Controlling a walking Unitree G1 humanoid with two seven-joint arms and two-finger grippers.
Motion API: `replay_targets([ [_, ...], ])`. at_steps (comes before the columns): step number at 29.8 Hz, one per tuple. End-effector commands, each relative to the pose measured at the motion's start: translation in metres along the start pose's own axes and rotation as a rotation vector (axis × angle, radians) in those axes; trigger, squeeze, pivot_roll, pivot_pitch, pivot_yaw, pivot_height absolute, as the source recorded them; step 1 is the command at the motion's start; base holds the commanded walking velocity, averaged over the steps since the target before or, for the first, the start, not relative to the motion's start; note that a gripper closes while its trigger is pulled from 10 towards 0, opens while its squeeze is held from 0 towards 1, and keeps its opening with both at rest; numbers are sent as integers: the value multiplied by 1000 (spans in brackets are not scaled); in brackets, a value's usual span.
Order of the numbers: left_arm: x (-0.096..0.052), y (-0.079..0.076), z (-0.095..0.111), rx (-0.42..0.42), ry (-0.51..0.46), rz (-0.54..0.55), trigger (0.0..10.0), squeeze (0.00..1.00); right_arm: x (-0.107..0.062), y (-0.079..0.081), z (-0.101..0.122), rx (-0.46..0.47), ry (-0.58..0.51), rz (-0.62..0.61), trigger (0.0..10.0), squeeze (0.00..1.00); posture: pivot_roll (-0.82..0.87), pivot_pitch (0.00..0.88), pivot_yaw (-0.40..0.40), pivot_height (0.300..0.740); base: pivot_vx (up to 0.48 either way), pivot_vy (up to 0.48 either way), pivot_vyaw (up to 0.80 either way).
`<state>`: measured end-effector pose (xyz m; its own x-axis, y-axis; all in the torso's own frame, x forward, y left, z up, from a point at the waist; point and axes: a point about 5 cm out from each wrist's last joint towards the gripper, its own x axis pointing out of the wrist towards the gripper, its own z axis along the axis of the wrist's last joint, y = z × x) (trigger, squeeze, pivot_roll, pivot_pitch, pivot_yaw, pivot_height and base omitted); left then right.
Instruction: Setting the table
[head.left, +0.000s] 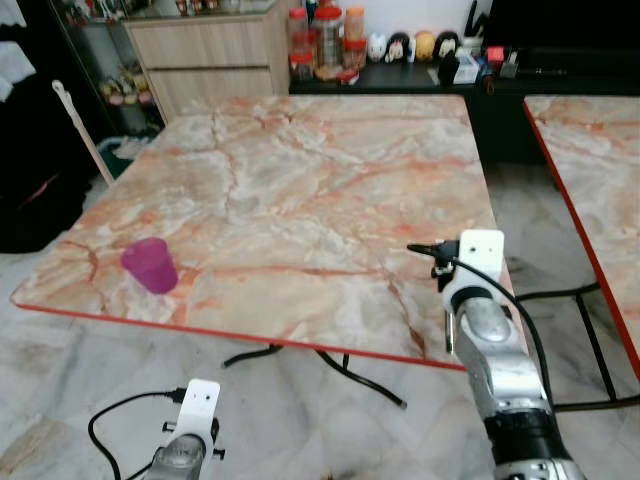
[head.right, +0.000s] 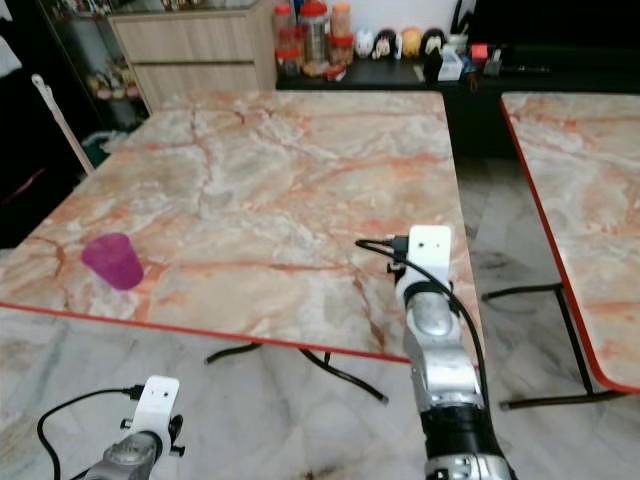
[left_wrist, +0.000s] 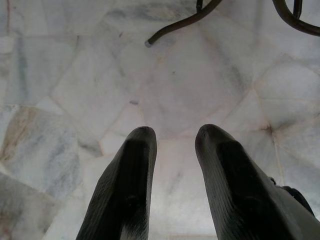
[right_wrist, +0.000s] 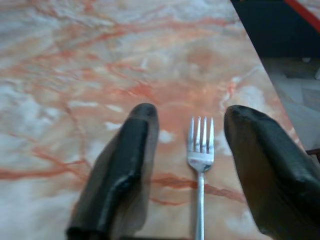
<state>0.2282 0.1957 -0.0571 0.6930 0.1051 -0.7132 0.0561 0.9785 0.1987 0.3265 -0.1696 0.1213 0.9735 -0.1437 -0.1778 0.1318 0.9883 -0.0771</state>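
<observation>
- Silver fork (right_wrist: 200, 165), four thin tines, lies flat on the glossy orange-veined marble table (head.left: 300, 190) near its right edge.
- Right gripper (right_wrist: 192, 125) above it, matte black fingers (right_wrist: 125, 165) spread wide, fork between them (no contact).
- Translucent magenta cup (head.left: 150, 265), tapered, sits near the table's front-left corner, well apart from the fork.
- Left gripper (left_wrist: 172, 137) hangs high over pale marble floor tiles (left_wrist: 65, 100), fingers parted.

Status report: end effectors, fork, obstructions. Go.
Right end effector open over the table, fingers either side of the fork. Fork flat on the marble. Left end effector open, high over floor. Pink cup far left, clear.
</observation>
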Motion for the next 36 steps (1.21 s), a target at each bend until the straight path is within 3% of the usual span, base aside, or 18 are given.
replay_targets([
  [1, 0, 4, -1, 14, 6, 4, 10000, 0, -3, 3, 7, 3, 10, -4, 10000, 1000, -103, 64, 83, 740, 0, 0, 0],
  [2, 0, 4, -1, 14, 6, 3, 10000, 0, -3, 4, 7, 1, 14, -5, 10000, 1000, -103, 64, 83, 740, 0, 0, 0],
  [3, 0, 4, -1, 14, 6, 2, 10000, 0, -3, 5, 8, -3, 18, -2, 10000, 757, -99, 73, 80, 740, 0, 0, 0],
  [5, 0, 4, -1, 15, 5, -1, 10000, 0, -3, 3, 8, -24, 33, -10, 10000, 0, -99, 71, 79, 740, 0, 0, 0],
  [20, -1, 1, -5, 17, 13, -12, 10000, 0, 16, -15, -3, -60, 68, 15, 10000, 0, -87, 42, 74, 740, 0, 0, 0],
  [23, -1, 1, -6, 7, 13, -8, 10000, 0, 30, -29, -9, -76, 107, -5, 10000, 0, -80, 46, 69, 740, 0, 0, 0],
  [32, -1, 1, -6, 4, 13, -5, 10000, 0, 33, -33, -33, -42, 165, -23, 10000, 0, -66, 61, 72, 740, 0, 0, 0],
  [36, -1, 2, -6, 3, 12, -3, 10000, 0, 33, -34, -34, -31, 151, -20, 10000, 0, -66, 64, 73, 740, 0, 0, 0],
])
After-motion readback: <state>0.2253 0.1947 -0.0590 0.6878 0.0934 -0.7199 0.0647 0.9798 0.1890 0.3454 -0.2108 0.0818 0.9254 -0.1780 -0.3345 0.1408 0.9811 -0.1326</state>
